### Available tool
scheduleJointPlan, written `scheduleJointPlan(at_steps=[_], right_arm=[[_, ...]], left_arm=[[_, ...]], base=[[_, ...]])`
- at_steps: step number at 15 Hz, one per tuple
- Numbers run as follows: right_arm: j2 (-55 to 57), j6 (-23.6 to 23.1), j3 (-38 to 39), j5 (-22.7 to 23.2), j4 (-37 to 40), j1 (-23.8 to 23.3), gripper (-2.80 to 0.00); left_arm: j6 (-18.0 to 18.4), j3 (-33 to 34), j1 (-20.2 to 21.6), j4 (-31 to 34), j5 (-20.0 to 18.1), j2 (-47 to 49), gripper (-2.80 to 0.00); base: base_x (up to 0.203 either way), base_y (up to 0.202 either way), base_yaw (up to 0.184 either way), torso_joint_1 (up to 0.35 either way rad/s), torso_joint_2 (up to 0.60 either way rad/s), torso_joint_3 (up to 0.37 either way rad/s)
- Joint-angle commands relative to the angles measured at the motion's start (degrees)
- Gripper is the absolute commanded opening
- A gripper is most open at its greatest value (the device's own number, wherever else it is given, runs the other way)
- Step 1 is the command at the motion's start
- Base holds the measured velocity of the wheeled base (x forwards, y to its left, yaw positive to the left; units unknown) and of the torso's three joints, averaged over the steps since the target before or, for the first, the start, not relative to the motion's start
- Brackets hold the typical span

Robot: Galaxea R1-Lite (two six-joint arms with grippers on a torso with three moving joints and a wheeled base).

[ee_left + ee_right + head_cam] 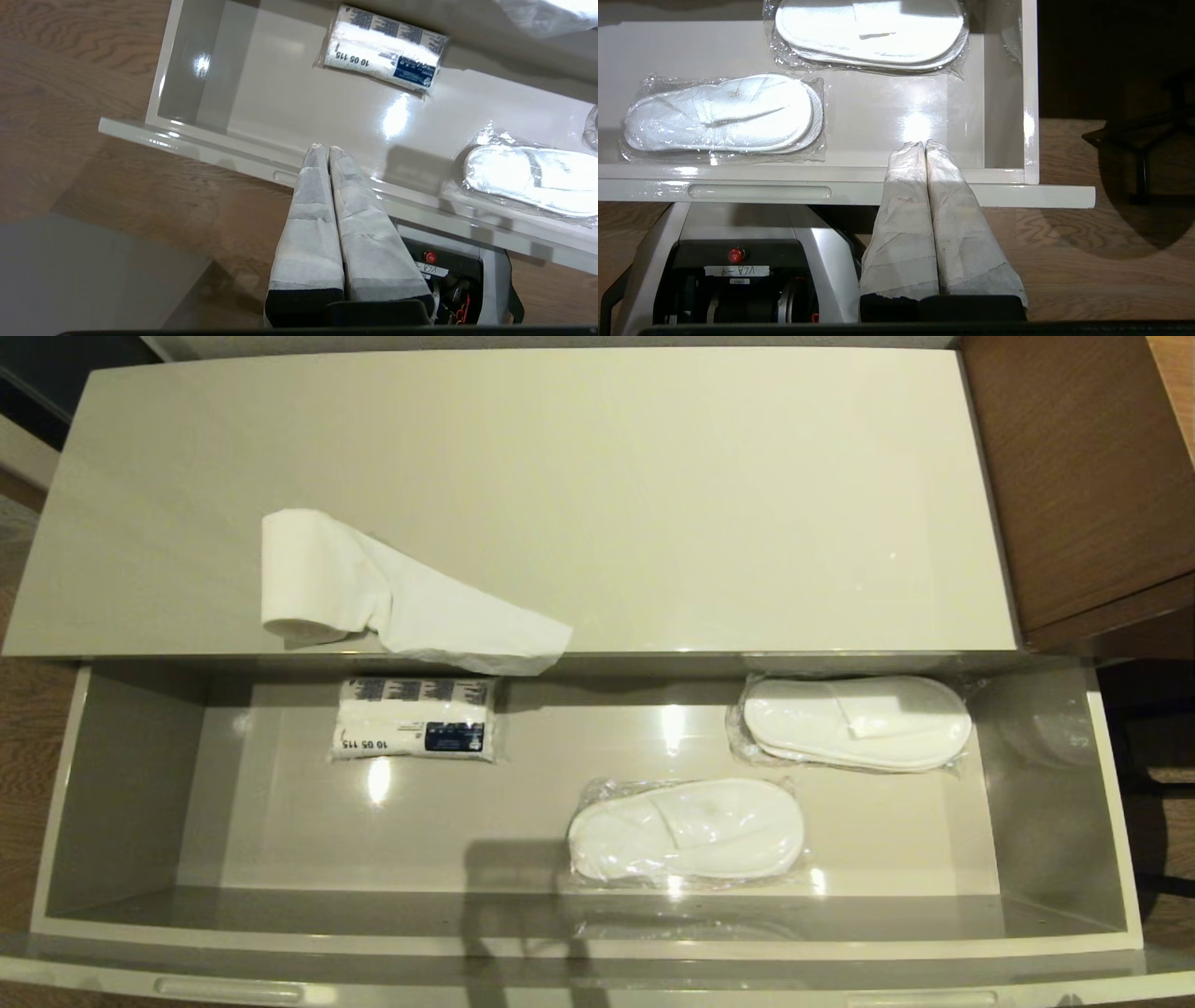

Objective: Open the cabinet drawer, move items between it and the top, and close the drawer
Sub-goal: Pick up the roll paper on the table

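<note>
On the broad glossy cream-beige cabinet top point(653, 495), toward ten o'clock in your head view, you have the white toilet paper roll point(308, 581) resting with its loose sheet trailing over the front edge. The wide, shallow pale grey-beige drawer point(597, 947) stands pulled fully open at six o'clock. Both the left gripper point(325, 150) and right gripper point(923, 145) hover clenched and empty above its front edge, so dealing with the roll looks like what comes before closing it.
</note>
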Motion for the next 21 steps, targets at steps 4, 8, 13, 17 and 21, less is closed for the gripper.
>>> scheduleJointPlan(at_steps=[4,8,13,17,21], right_arm=[[0.08,-0.04,0.09,-0.01,0.00,0.02,-2.80],[0.08,-0.04,0.09,-0.01,0.00,0.02,-2.80],[0.08,-0.04,0.09,-0.01,0.00,0.02,-2.80],[0.08,-0.04,0.09,-0.01,0.00,0.02,-2.80],[0.08,-0.57,0.09,0.43,-0.18,0.02,-2.80]], left_arm=[[0.02,-5.50,0.05,2.63,-0.56,1.86,-2.80],[-1.31,-24.76,-0.04,14.09,-2.46,16.61,-2.80],[-3.23,-32.79,-0.06,11.87,-9.54,40.94,-2.80],[-5.24,-31.93,-0.09,-4.25,-14.83,57.52,-2.80],[-7.01,-35.29,-0.41,-17.49,-17.59,70.43,0.00]], base=[[0.000,0.000,0.000,0.033,0.01,0.042],[0.000,0.000,0.000,0.000,0.00,0.000],[0.000,0.000,0.000,0.000,0.00,0.000],[0.000,0.000,0.000,0.000,0.00,0.000],[0.000,0.000,0.000,0.000,0.00,0.000]])
